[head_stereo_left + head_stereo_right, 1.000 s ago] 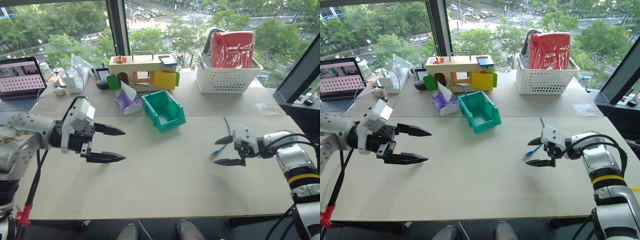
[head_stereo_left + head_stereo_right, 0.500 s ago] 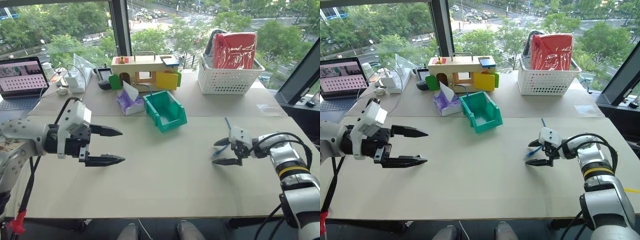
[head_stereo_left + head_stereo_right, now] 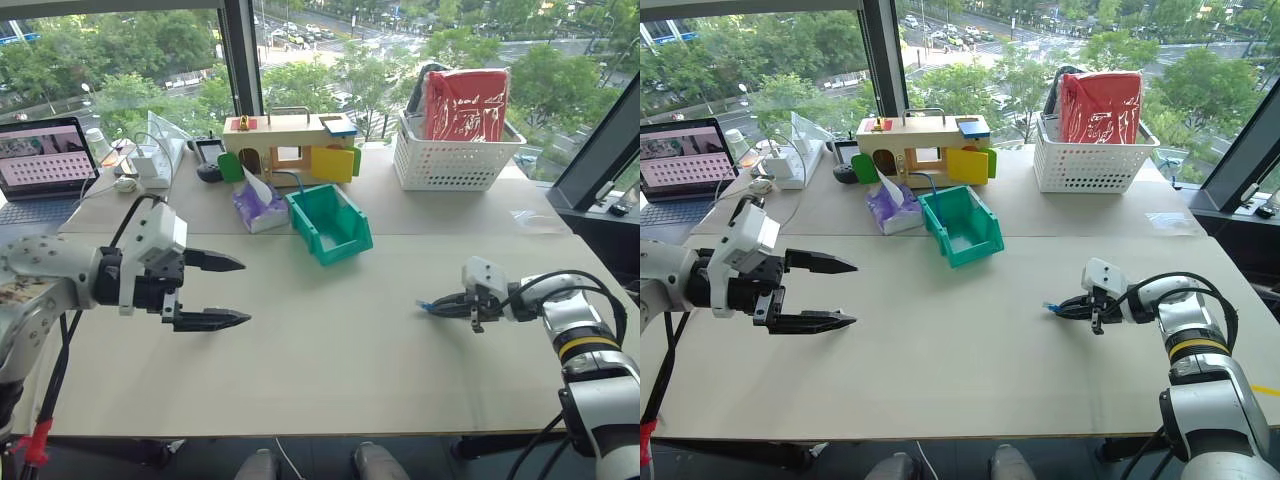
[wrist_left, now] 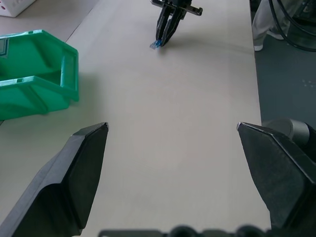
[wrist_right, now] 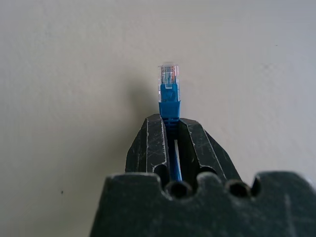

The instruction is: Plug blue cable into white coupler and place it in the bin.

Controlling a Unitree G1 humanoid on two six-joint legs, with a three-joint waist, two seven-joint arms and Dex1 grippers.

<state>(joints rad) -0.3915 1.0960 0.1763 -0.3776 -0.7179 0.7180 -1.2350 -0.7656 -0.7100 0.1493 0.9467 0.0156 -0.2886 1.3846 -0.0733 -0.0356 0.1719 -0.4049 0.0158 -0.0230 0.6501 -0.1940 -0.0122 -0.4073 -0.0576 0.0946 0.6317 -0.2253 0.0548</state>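
**Right gripper clamped on cable plug end; left gripper wide open, empty**

Landmark: the bin (image 3: 330,222), green, open front facing the near table edge.

- Left gripper (image 3: 228,291): nearer than the bin and to its left, above the table (image 3: 330,370). Fingers (image 4: 74,173) spread wide, nothing between them, tips pointing toward the right side of the table.
- Right gripper (image 3: 436,304): nearer than the bin and to its right, low at the table surface. Fingers pressed together on the cable (image 5: 170,101) just behind its plug. Clear plug and blue boot stick out past the fingertips; the blue cord runs back through the slit between the fingers. Plug tip points toward the left gripper.
- Rest of the cable behind the gripper: can't make it out.
- Bin sits on the seam between the near table and the far one, angled. Can't tell what's in it, if anything.
- Tissue pack (image 3: 256,205), purple, touching the bin's left side.
- Wooden toy house (image 3: 288,145) with coloured doors, just behind the bin.
- White basket (image 3: 455,155) with a red bag (image 3: 464,100) in it, behind the bin and to its right.
- Laptop (image 3: 42,160), far left of the bin, screen lit; power strip (image 3: 152,157) between laptop and toy house.
- Coupler: can't locate it.
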